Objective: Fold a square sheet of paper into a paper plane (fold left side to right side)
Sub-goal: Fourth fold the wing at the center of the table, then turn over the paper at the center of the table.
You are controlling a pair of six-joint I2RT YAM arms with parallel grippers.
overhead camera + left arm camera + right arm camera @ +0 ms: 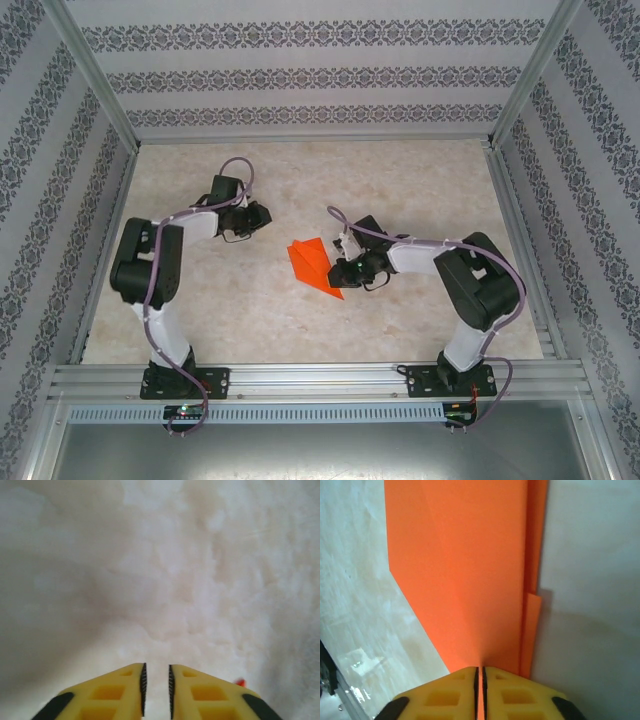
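The bright orange square sheet of paper (312, 264) lies near the table's middle, folded into a pointed, creased wedge whose tip points toward the near right. My right gripper (344, 272) sits at that tip. In the right wrist view its yellow fingers (445, 695) are pressed almost together on the paper (465, 565), and an orange strip shows between the pads. A second folded layer (531, 630) juts out along the right side. My left gripper (262, 213) hovers up and left of the paper, apart from it. Its jaws (156, 666) stand slightly open over bare table, with an orange corner (241, 682) at the right.
The pale marbled table (420, 180) is enclosed by patterned walls (300, 80) at the back and sides. A metal rail (320, 380) carrying both arm bases runs along the near edge. Free room lies behind and to both sides of the paper.
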